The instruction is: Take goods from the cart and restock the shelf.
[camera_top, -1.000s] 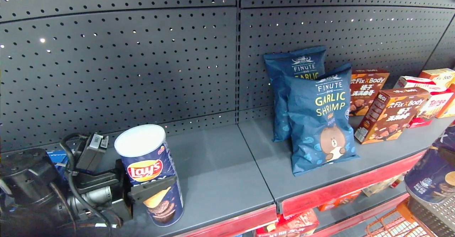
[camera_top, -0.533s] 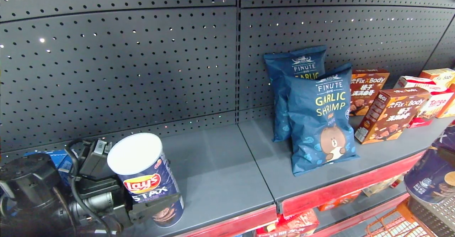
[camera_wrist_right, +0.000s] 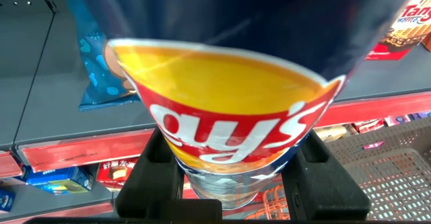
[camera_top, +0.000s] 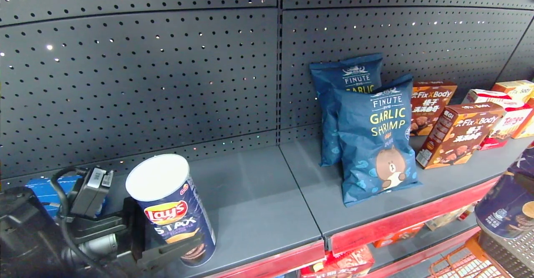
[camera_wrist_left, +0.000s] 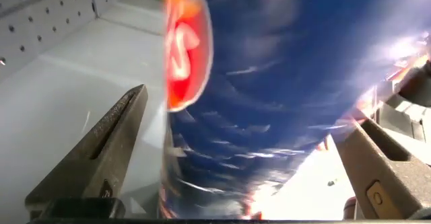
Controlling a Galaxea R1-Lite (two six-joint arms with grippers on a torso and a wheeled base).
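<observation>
Two crisp cans are in play. One, the standing can [camera_top: 171, 211], sits upright at the left front of the shelf [camera_top: 258, 203], between the spread fingers of the left tool [camera_wrist_left: 246, 109], with thin gaps on either side. The right tool [camera_wrist_right: 234, 150] pinches the second can [camera_top: 502, 209] over the cart [camera_top: 463, 265]. Bare shelf separates the standing can from the blue snack bags [camera_top: 373, 144]. Backing straight out looks safest.

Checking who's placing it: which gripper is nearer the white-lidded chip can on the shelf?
Left. The left gripper straddles the white-lidded chip can, a finger on each side. The right gripper is far off to the right, holding a second chip can by the cart.
</observation>
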